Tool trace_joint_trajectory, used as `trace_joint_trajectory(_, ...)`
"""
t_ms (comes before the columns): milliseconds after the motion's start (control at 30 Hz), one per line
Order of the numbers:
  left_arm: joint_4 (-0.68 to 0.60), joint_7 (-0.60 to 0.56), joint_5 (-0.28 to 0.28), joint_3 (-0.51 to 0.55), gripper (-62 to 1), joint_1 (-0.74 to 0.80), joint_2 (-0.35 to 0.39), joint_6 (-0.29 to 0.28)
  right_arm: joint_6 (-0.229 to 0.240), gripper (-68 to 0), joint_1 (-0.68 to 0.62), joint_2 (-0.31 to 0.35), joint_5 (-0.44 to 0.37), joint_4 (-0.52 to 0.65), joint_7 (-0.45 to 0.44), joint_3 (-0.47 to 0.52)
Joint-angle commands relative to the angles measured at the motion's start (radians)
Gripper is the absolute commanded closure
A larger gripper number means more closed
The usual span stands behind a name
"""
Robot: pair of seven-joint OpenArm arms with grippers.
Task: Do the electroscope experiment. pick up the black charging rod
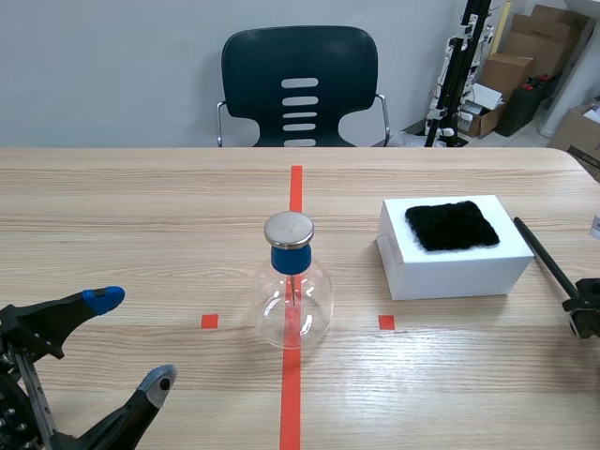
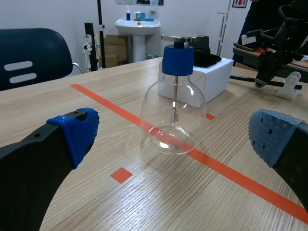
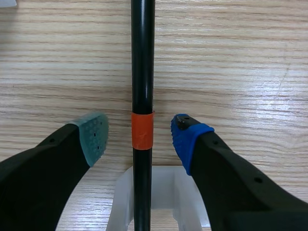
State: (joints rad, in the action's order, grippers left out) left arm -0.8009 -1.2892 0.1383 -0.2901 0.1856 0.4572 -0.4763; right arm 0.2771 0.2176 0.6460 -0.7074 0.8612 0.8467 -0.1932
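Rod (image 3: 143, 72): glossy black cylinder, orange band, resting on a white cradle (image 3: 166, 192) on the wood-grain counter (image 3: 231, 62); ends cut off.
Right jaws: parted, straddling it, pads not touching.
Left jaws: parted, empty.

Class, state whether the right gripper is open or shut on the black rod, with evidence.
Open. The right gripper straddles the black charging rod, a gap showing between each pad and the rod.

We see a dark chair (image 1: 300, 84) behind the wooden tabletop (image 1: 141, 216), with cardboard boxes (image 1: 506, 75) stacked further back
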Motion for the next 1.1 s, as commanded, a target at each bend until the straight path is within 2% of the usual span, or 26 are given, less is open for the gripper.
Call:
trace_joint_trajectory(0, -0.02, -0.016, -0.011, 0.008, -62.3, -0.003, 0.009, -0.006, 0.0, -27.0, 0.015, 0.03, -0.004, 0.012, 0.0, 0.0)
trace_joint_trajectory(400, -0.02, -0.016, -0.011, 0.008, -62.3, -0.003, 0.009, -0.006, 0.0, -12.5, 0.015, 0.03, -0.004, 0.012, 0.0, 0.0)
trace_joint_trajectory(633, -0.02, -0.016, -0.011, 0.008, -62.3, -0.003, 0.009, -0.006, 0.0, -0.5, 0.015, 0.03, -0.004, 0.012, 0.0, 0.0)
trace_joint_trajectory(967, -0.02, -0.016, -0.011, 0.008, -62.3, -0.003, 0.009, -0.006, 0.0, -0.6, 0.015, 0.03, -0.004, 0.012, -0.002, 0.0)
trace_joint_trajectory(1067, -0.02, -0.016, -0.011, 0.008, -62.3, -0.003, 0.009, -0.006, 0.001, -0.6, 0.015, 0.033, -0.005, 0.012, -0.043, 0.0)
